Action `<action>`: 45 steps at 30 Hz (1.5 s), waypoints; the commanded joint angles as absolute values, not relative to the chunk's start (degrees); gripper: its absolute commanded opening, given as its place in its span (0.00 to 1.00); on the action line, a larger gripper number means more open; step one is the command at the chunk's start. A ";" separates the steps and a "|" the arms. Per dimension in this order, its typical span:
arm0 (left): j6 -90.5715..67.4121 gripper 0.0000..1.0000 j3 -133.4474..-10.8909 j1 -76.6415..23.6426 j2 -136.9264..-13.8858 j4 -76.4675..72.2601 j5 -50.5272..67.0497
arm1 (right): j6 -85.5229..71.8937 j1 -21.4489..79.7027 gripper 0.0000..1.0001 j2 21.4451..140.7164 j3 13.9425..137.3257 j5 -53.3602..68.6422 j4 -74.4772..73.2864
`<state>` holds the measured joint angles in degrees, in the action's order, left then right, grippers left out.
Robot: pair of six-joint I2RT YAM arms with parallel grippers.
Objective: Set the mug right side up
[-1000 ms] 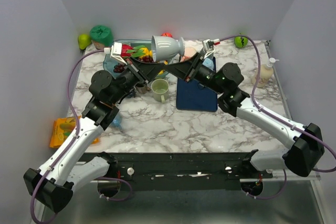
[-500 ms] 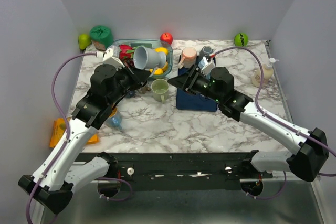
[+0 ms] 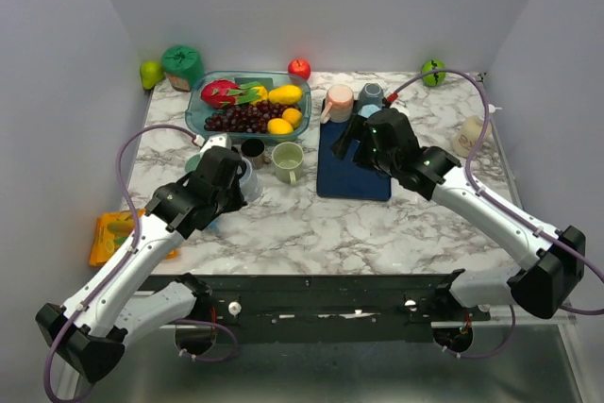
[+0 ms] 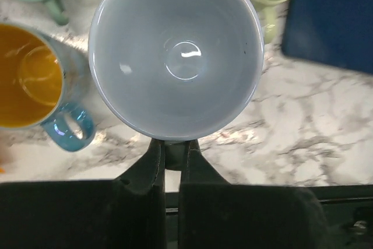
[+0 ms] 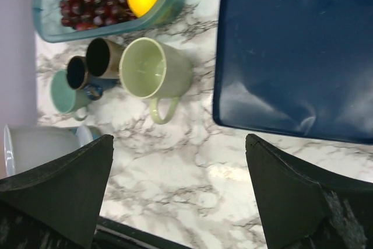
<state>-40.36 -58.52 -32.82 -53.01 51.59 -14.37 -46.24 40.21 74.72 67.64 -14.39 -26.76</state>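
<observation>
Mug (image 4: 175,51) lowered from over fruit tray (image 3: 194,112) toward the table | left gripper (image 4: 173,154) clamped on its near side | right gripper (image 5: 179,144) spread wide above blue mat (image 5: 291,56) | mouth up, axis vertical | blue mug (image 4: 35,80) crowds left; open marble (image 4: 303,121) on the right

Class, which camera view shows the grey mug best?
The left wrist view: the grey mug fills the frame, mouth up, pinched at the handle by the left gripper. The top view shows only a sliver beside the arm; the right wrist view its side.
</observation>
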 commanded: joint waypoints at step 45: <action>-35.07 0.81 -52.37 -34.19 -58.54 38.23 -31.82 | -5.20 21.45 1.00 100.70 82.26 -18.64 -29.53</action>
<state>-38.24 -48.01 -34.46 -61.25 38.81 -32.29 -12.95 23.03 96.18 78.54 -16.75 -29.61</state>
